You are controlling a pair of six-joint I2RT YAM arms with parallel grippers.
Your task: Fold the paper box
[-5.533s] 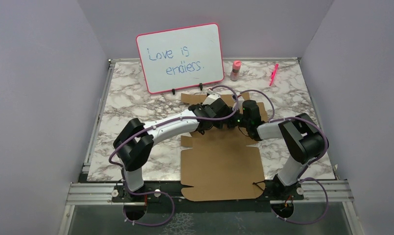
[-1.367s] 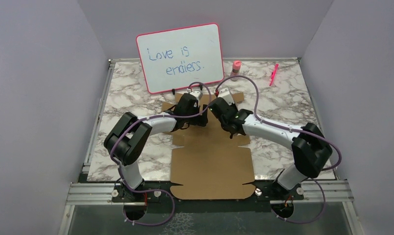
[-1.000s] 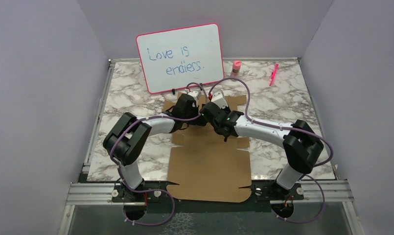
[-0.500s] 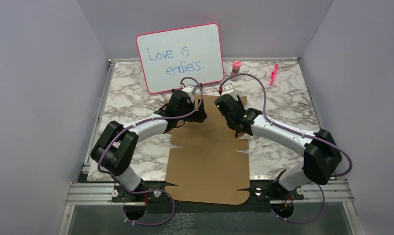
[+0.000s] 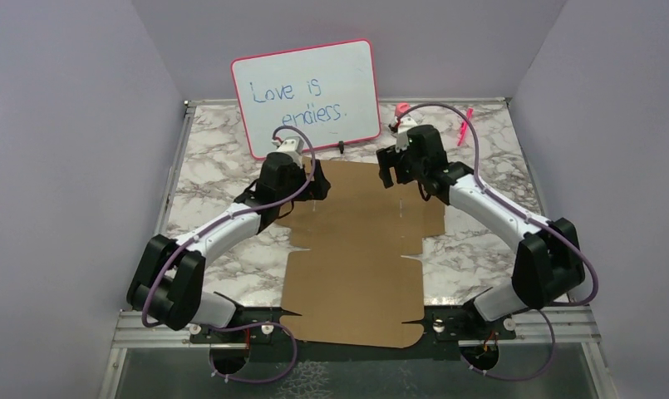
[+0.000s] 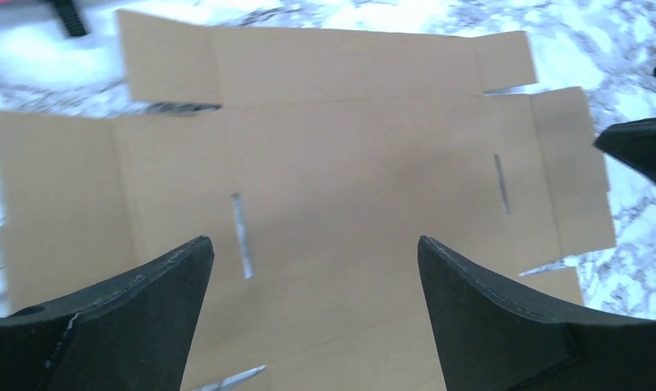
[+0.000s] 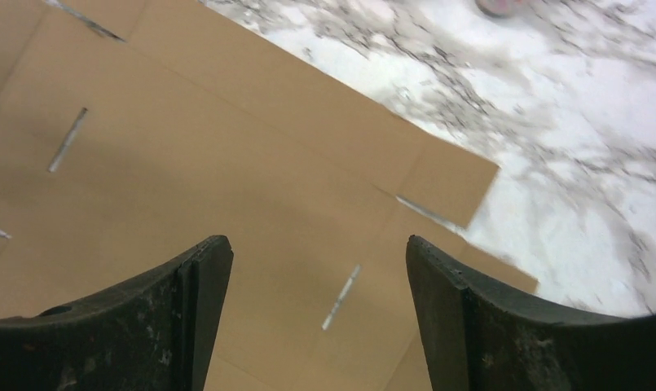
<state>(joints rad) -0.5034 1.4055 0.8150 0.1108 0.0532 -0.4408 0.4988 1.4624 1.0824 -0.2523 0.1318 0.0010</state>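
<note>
The paper box [image 5: 360, 249] is a flat brown cardboard sheet with flaps and slots, lying on the marble table [image 5: 214, 166] between the arms. My left gripper [image 5: 314, 189] hovers over its far left corner. In the left wrist view the sheet [image 6: 349, 163] fills the frame and the left gripper [image 6: 312, 240] stands open with nothing between its fingers. My right gripper [image 5: 389, 173] hangs above the far right corner. It is open and empty too [image 7: 316, 240], over the cardboard [image 7: 226, 163] and its far flap.
A pink-framed whiteboard [image 5: 306, 96] stands just behind the sheet's far edge. A pink bottle [image 5: 401, 108] and a pink marker [image 5: 464, 125] lie at the back right. The sheet's near end overhangs the table's front rail [image 5: 563, 320].
Both arms have swung apart from the middle of the sheet's far end to its outer corners. The left gripper has opened. The far part of the sheet now lies flat.
</note>
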